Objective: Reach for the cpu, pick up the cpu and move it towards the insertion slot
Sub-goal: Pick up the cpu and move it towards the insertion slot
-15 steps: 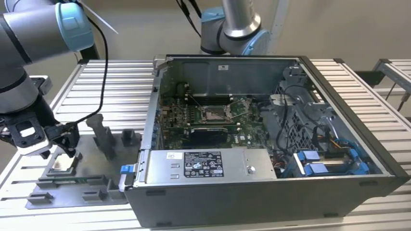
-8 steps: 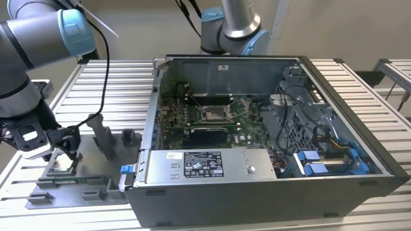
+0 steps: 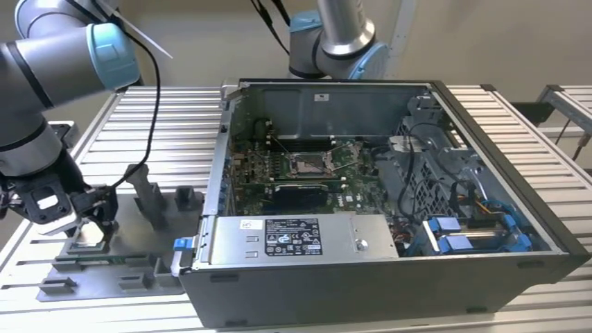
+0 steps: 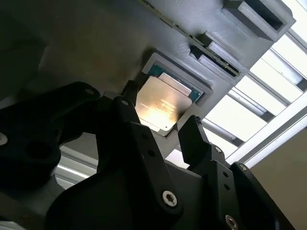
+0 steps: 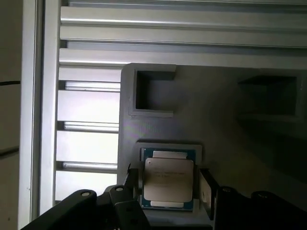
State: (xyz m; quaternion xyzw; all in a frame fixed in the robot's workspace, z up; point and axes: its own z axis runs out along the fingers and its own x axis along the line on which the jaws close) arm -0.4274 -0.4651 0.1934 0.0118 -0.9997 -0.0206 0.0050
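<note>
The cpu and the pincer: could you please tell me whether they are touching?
Cannot tell. In the first wrist view the open pincer straddles the cpu; one finger stands clear, the other overlaps its edge.

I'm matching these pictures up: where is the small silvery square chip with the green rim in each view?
Exterior view: the small silvery square cpu sits at the exterior view's left, on the grey plastic tray, under the black end effector.
First wrist view: cpu in the tray's recess, between the open end effector's fingers.
Second wrist view: cpu in that recess, between the fingers.
Shared landmark: the grey tray.
</note>
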